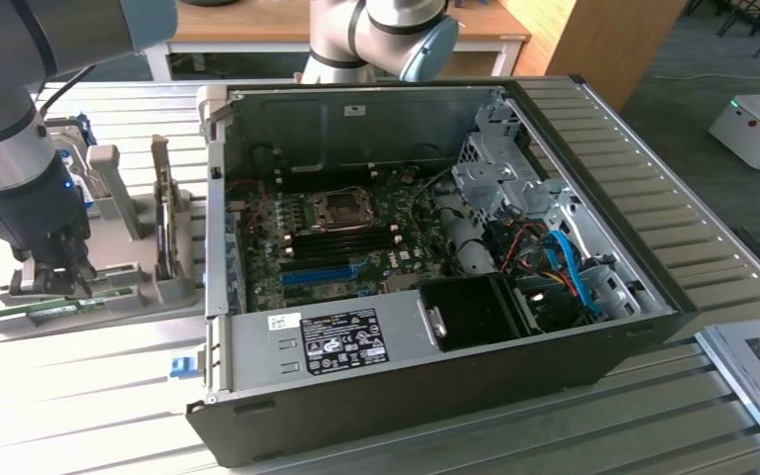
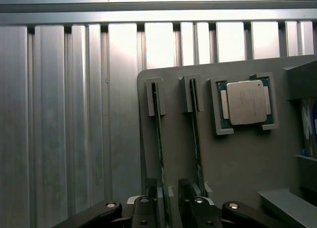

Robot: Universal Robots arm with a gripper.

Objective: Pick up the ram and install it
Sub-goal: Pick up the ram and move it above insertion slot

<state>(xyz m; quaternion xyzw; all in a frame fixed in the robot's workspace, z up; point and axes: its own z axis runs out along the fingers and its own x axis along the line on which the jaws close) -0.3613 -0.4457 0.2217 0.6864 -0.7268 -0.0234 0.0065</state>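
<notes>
We see the fingers (image 2: 150, 208) apart, straddling the middle part of the ram (image 2: 159, 139), which stands on edge in the holder (image 2: 247, 163) at the exterior view's left, long axis running between them.

Table (image 2: 59, 114) beside the gripper (image 2: 168, 191): ribbed bare metal, smooth, sheeny. Holder (image 2: 237, 159) beneath the gripper: matt grey plastic. Processor (image 2: 246, 103) lid: brushed metal, dull shine. Gripper fingers (image 2: 151, 198): black, matt. Ram (image 2: 159, 139) between them: green circuit board.
</notes>
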